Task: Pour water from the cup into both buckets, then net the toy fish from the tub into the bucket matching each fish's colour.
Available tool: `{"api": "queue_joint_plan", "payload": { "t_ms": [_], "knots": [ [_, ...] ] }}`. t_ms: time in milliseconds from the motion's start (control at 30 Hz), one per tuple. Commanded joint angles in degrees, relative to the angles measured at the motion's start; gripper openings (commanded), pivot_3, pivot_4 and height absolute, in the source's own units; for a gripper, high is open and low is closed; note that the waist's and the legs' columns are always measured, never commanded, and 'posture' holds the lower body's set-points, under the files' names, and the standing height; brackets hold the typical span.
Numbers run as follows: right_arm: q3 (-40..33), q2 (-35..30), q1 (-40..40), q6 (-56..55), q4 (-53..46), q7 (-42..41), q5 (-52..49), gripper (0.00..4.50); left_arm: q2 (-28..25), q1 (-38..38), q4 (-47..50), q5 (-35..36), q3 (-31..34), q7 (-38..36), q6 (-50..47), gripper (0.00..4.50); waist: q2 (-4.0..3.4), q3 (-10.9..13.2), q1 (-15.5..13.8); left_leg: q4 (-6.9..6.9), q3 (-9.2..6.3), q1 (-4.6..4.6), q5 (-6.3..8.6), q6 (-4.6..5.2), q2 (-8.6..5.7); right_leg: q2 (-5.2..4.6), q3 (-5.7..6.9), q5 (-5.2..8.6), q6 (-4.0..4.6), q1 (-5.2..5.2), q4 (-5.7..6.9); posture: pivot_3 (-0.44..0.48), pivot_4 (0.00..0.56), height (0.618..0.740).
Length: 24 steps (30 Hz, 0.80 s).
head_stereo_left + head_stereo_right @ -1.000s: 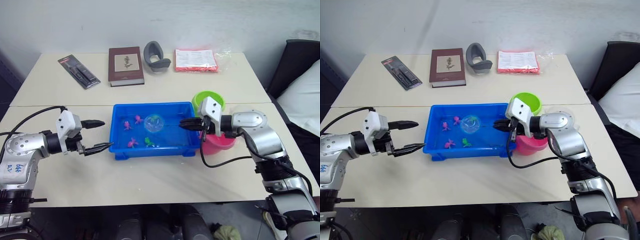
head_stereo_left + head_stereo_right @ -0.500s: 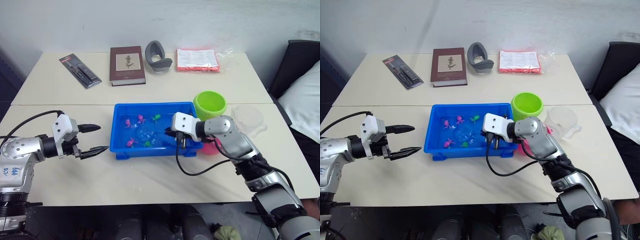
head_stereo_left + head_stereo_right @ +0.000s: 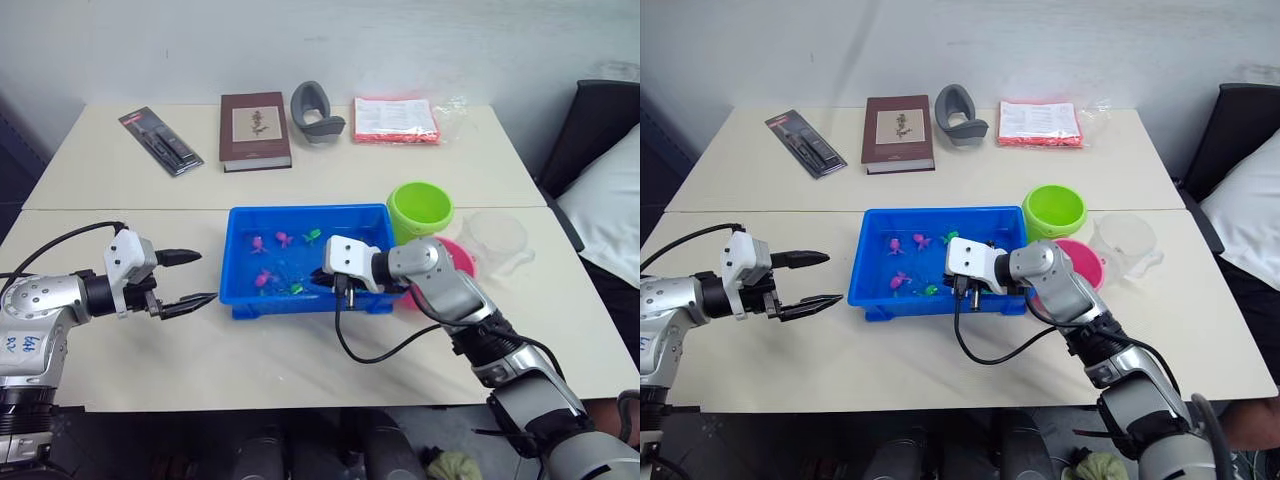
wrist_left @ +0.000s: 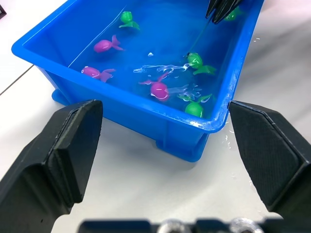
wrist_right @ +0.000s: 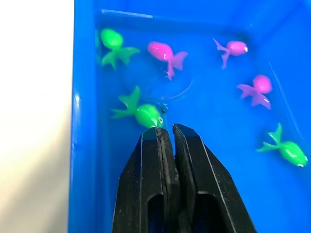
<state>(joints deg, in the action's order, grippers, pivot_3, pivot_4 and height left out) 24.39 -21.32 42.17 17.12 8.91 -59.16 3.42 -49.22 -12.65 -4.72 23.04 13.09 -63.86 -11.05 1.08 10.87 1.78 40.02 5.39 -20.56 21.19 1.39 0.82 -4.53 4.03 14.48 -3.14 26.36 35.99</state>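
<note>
The blue tub (image 3: 280,303) holds water and several toy fish, among them a pink one (image 3: 264,279) and a green one (image 3: 312,236). My right gripper (image 3: 320,281) is low inside the tub's right half, shut on the net's thin black handle. The net hoop (image 5: 158,80) lies under the water just past my right fingertips (image 5: 158,133), between a pink fish (image 5: 164,51) and a green fish (image 5: 145,114). My left gripper (image 3: 197,276) hangs open beside the tub's left wall, holding nothing. The green bucket (image 3: 420,208), pink bucket (image 3: 458,258) and clear cup (image 3: 496,238) stand right of the tub.
Along the table's far side lie a black tool package (image 3: 158,141), a brown book (image 3: 254,131), a grey curved object (image 3: 316,110) and a red-edged packet (image 3: 394,119). A dark chair with a white pillow (image 3: 600,170) stands beyond the right table edge.
My right gripper moved left across the tub and lowered the net from above the water to under it. The left gripper drew back slightly from the tub and stayed open.
</note>
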Motion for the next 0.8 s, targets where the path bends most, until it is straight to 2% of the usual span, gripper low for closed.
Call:
{"api": "queue_joint_plan", "payload": {
  "t_ms": [33,333,600,800],
  "knots": [
    [-2.0,0.2,1.1,0.6,-2.8,0.2,-1.4,0.00,-0.8,0.5,2.0,0.9,2.1,0.2,0.2,4.43,0.00,0.0,0.0,0.00,0.00,0.00,0.00,0.00,0.00,0.00,0.00,0.00,0.00,0.00,0.00,0.000,0.150,0.740],
    [-2.5,-0.9,1.4,-1.6,-0.3,2.2,-0.6,0.00,-0.6,0.6,2.3,0.9,2.3,0.4,0.2,4.43,0.00,0.0,0.1,-0.01,0.00,0.00,0.00,0.00,0.00,0.00,0.00,0.00,0.00,0.00,0.00,0.000,0.150,0.740],
    [-5.3,2.6,1.1,1.2,0.9,3.2,-4.7,0.00,-0.5,0.3,2.2,0.8,2.1,0.5,0.2,4.43,0.00,0.0,0.1,-0.01,0.00,0.00,0.00,0.00,0.00,0.01,0.00,0.00,0.00,0.00,0.00,0.000,0.150,0.740],
    [-4.0,2.4,1.4,0.2,1.5,2.5,-3.4,0.00,-0.6,0.2,2.2,0.8,2.1,0.5,0.1,4.43,0.00,0.0,0.0,-0.01,0.00,0.00,0.00,0.00,0.00,0.00,0.00,0.00,0.00,0.00,0.00,0.000,0.150,0.740]
  ]
}}
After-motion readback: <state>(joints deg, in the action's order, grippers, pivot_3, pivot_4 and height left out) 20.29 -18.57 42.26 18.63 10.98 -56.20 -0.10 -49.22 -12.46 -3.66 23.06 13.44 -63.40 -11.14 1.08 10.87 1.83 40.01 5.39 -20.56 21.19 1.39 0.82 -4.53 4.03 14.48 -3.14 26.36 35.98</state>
